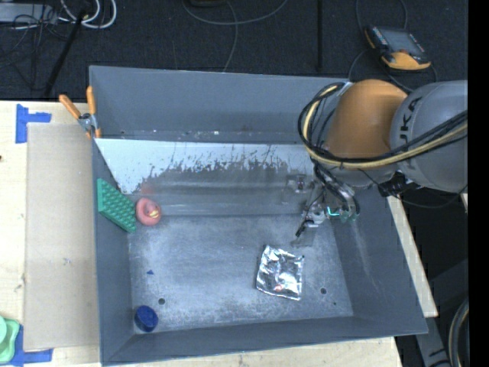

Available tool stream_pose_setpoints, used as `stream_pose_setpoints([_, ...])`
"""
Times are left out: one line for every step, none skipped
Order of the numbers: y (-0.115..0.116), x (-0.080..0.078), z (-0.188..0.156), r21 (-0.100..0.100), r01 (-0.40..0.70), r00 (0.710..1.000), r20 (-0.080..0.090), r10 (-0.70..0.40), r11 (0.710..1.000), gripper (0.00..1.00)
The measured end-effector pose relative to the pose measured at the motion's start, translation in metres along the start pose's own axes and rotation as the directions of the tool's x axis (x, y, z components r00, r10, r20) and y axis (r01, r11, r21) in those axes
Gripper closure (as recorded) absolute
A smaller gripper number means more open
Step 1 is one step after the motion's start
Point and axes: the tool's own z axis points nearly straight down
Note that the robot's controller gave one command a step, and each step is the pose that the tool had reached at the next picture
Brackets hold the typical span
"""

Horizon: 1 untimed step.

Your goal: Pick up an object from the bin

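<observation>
From my station I see the claw (306,228) over the right part of the bin's (229,98) floor, just beside the far edge of a crumpled silver foil packet (280,272). I cannot tell whether the claw is spread or pressed together. A green studded plate (114,203) and a pink ball (147,212) lie together by the left wall, and a blue cap (145,318) sits in the near left corner.

Even light in my bin (229,98), pale bright wedge at its far left corner, far wall's upper part shaded, glints on the crumpled foil (280,272), dimmer beneath my arm (412,136), dark beyond the far rim
</observation>
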Motion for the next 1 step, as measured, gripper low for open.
stream_pose_setpoints([-0.0055,0.0509,0.0580,0.000,-0.019,1.000,-0.002,0.019,1.000,0.00])
